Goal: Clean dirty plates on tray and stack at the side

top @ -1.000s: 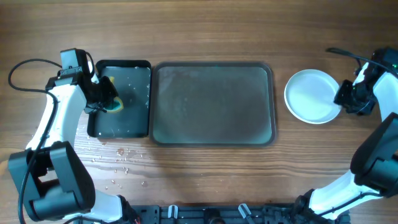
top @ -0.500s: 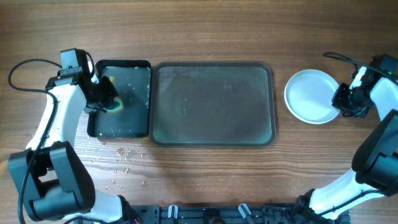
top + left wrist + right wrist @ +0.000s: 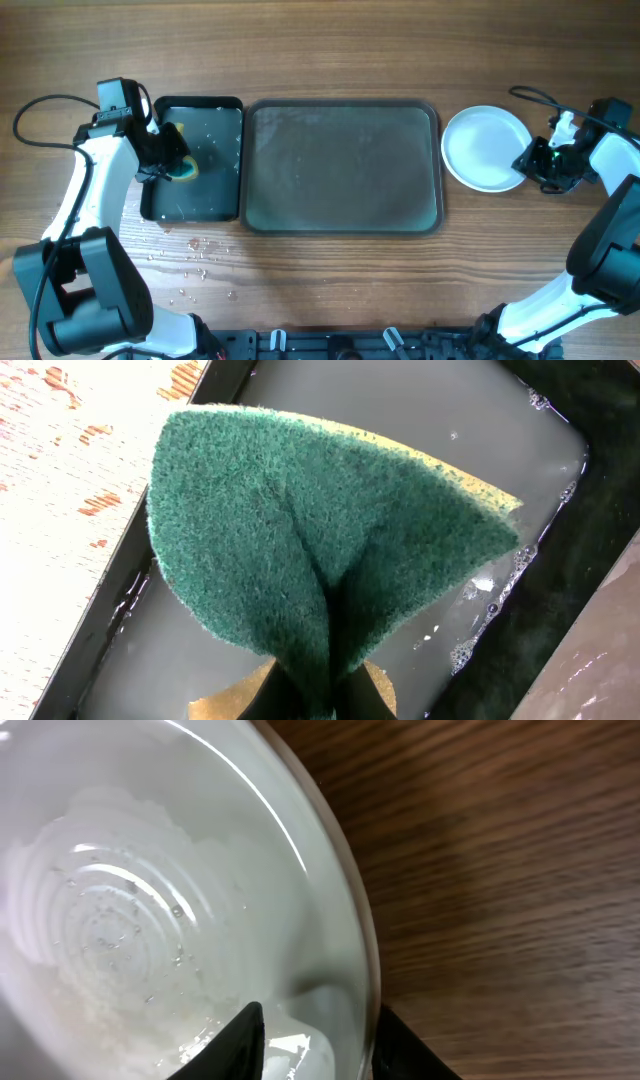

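A white plate lies on the wood right of the tray, which holds nothing. In the right wrist view the plate is wet inside. My right gripper is open and stands astride the plate's right rim. One finger is inside the plate and the other is outside against the rim. My left gripper is shut on a folded green and yellow sponge and holds it above the water in a black tray.
The black tray of soapy water sits directly left of the big tray. Water drops speckle the wood in front of it. Cables trail from both arms at the table's left and right edges.
The plate has slid left toward the big tray, together with my right gripper at its rim. The left arm and sponge have not moved.
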Robot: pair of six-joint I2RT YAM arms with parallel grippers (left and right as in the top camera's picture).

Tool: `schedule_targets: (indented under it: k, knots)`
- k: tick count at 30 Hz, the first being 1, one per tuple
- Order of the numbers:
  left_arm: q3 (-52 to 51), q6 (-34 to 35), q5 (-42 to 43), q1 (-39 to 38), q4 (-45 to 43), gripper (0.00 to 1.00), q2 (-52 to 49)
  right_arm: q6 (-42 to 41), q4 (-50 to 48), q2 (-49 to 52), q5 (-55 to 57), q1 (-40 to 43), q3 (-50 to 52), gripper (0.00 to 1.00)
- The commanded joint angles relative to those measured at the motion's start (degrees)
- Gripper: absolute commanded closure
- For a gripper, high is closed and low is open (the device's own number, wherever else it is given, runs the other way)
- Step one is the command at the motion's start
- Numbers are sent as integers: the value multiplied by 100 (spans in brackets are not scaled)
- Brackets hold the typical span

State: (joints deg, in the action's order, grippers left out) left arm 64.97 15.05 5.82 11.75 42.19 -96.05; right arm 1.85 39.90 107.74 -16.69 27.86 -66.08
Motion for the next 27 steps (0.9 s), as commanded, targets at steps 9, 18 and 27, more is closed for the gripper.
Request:
schedule_targets:
  k: [9,18,27]
  knots:
    - [-26,-426,337,-2,-157,96,63,94,894,-151,-352,-42,-946,43]
    - [-26,-1228,782,-365,-262,96,63,-79,1086,-468,-1537,-444,-1196,37]
    - [-26,-1781,605,-695,-260,95,35,-26,1001,-468,-960,-1351,-1191,32]
